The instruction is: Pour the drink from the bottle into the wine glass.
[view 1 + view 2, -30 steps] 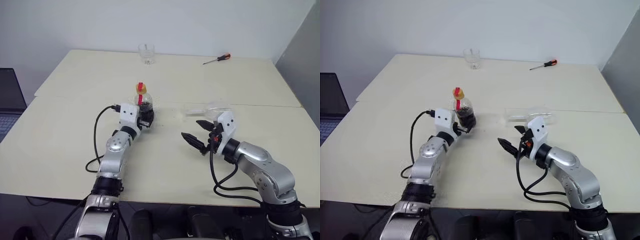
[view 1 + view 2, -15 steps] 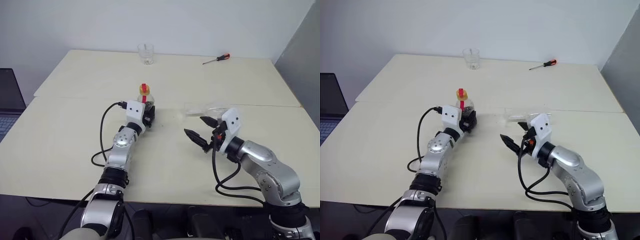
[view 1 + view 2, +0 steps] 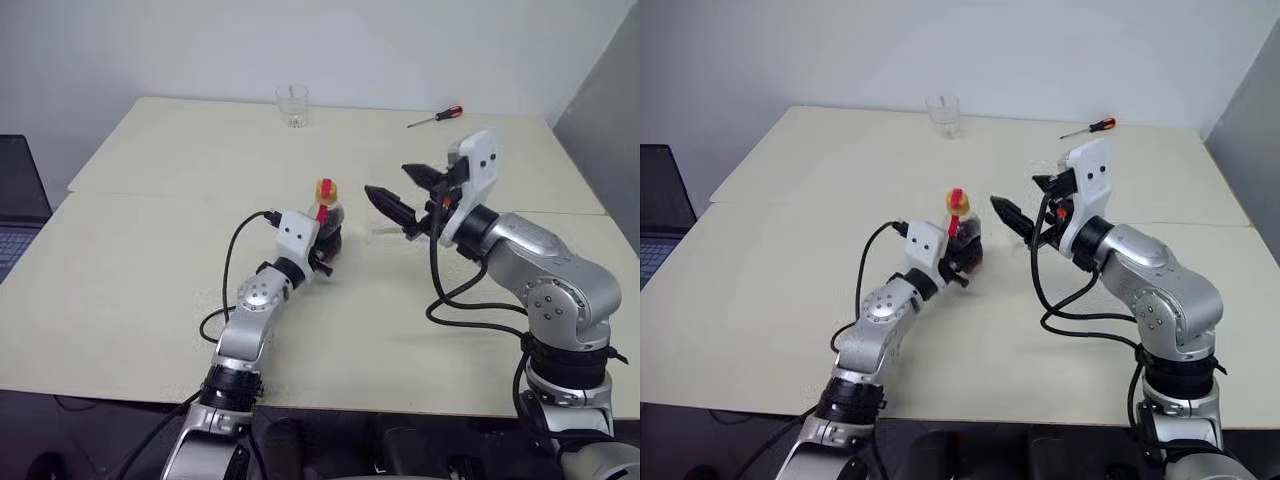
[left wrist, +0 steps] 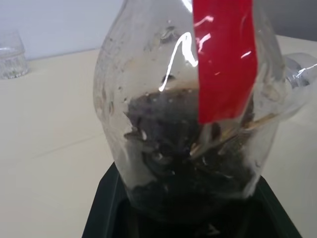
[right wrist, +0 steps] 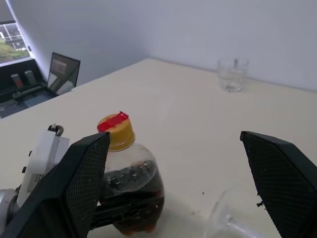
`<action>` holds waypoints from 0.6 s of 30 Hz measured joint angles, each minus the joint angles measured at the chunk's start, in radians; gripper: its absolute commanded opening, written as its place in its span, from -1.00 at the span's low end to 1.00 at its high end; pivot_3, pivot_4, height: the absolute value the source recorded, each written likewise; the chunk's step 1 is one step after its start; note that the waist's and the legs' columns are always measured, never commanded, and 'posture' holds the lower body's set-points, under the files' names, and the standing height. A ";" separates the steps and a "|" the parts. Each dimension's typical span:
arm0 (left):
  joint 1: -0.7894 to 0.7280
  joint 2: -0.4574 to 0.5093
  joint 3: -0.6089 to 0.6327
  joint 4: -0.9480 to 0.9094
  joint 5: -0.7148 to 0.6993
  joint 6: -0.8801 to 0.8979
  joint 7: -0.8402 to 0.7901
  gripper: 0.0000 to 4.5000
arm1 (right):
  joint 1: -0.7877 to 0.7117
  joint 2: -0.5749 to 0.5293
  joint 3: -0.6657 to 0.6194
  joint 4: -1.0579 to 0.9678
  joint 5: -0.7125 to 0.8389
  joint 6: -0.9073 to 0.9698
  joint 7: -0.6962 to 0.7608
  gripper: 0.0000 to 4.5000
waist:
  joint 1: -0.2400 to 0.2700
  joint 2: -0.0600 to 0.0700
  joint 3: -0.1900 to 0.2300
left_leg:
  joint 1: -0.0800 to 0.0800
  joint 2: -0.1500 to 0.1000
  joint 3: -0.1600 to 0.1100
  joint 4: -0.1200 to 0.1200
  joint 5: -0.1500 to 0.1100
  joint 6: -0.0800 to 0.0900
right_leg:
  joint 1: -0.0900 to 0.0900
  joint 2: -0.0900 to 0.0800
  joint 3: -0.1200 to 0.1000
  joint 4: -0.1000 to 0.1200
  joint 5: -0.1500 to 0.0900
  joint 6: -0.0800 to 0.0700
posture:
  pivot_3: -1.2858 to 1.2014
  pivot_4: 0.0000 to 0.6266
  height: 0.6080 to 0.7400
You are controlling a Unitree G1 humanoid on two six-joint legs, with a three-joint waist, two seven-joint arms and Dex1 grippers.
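The left claw (image 3: pixel 322 243) was clamped low on the bottle (image 3: pixel 326 215), which stood upright mid-tabletop (image 3: pixel 150 250) with its yellow cap still on, probably so the right claw (image 3: pixel 407 195), spread wide and empty just beside it, could get at the cap. The bottle was roughly half full of dark drink (image 5: pixel 136 193). The wine glass (image 5: pixel 233 220) lay tipped over, empty, right next to the bottle, so nothing had been poured yet.

The right claw (image 5: pixel 188 183) stands wide open above the cream counter (image 5: pixel 178 114). Beyond its fingers (image 5: pixel 74 188) stands the bottle (image 5: pixel 130 191), yellow-capped, holding dark drink (image 5: pixel 136 198), gripped low by the left claw (image 5: pixel 119 210). A tumbler (image 5: pixel 233 74) sits far back; a laptop (image 5: pixel 62 74) lies off the counter's edge.
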 measured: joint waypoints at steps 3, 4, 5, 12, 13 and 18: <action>0.003 -0.004 -0.013 -0.018 0.010 0.015 0.007 -0.48 | -0.010 0.013 0.002 0.001 0.027 0.032 -0.006 1.00 | 0.000 0.000 0.000 | 0.000 -0.001 0.000 0.001 0.000 0.000 | 0.000 0.000 0.000 0.000 -0.001 0.002 | 0.03 -0.52 1.00; 0.003 -0.003 -0.019 -0.020 0.015 0.016 0.007 -0.49 | -0.021 0.014 0.008 0.002 0.033 0.039 -0.005 1.00 | 0.000 0.000 0.000 | 0.000 -0.001 0.000 0.001 0.000 0.000 | 0.000 0.000 0.000 0.000 -0.002 0.003 | 0.03 -0.52 1.00; 0.002 0.000 -0.027 -0.020 0.022 0.016 0.007 -0.50 | -0.037 0.021 0.022 0.005 0.038 0.047 -0.002 1.00 | -0.002 0.000 0.000 | 0.001 -0.001 0.000 0.001 0.000 0.000 | 0.000 0.000 0.000 0.000 -0.002 0.004 | 0.03 -0.52 1.00; -0.002 -0.001 -0.042 -0.020 0.052 0.010 0.013 -0.54 | -0.071 0.055 0.105 0.088 0.007 0.022 0.016 1.00 | -0.001 0.000 0.000 | 0.001 0.000 0.000 0.001 0.000 0.000 | 0.000 0.000 0.000 0.000 -0.002 0.004 | 0.03 -0.52 1.00; -0.002 -0.002 -0.042 -0.020 0.053 0.008 0.016 -0.54 | -0.071 0.055 0.105 0.099 -0.001 0.018 0.016 1.00 | 0.000 0.000 0.000 | 0.000 0.000 0.000 0.001 0.000 0.000 | 0.000 0.000 0.000 -0.001 -0.002 0.004 | 0.03 -0.52 1.00; 0.005 -0.004 -0.050 -0.024 0.065 0.003 0.020 -0.54 | -0.071 0.058 0.109 0.118 -0.014 -0.003 0.019 1.00 | 0.000 0.000 0.000 | 0.000 0.000 0.000 0.001 0.000 0.000 | 0.000 0.000 0.000 -0.001 -0.001 0.003 | 0.03 -0.52 1.00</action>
